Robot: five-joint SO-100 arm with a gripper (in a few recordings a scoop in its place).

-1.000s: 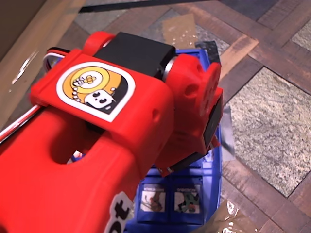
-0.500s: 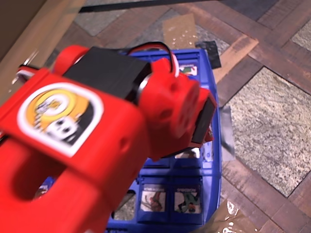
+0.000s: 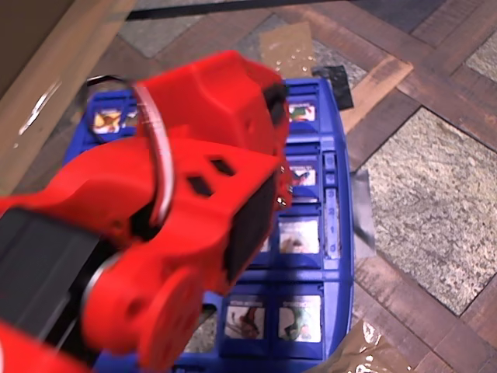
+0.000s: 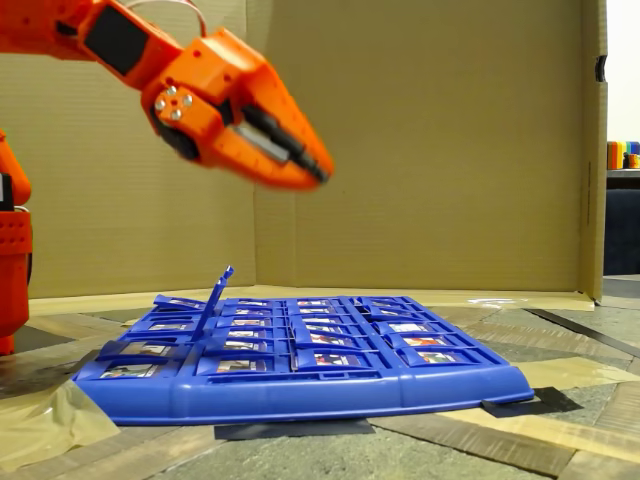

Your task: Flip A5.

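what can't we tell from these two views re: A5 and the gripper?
- Which tile is A5: in the overhead view the arm covers most of the board; in the fixed view the tile pictures are too small and foreshortened.
- The tilted-up tile in the fixed view: its face is unreadable edge-on.
- Gripper: motion-blurred in the fixed view; the jaws look together, but not surely.

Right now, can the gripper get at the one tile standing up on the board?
Probably yes: the gripper hangs in open air above the blue board, with nothing between it and the tilted tile.
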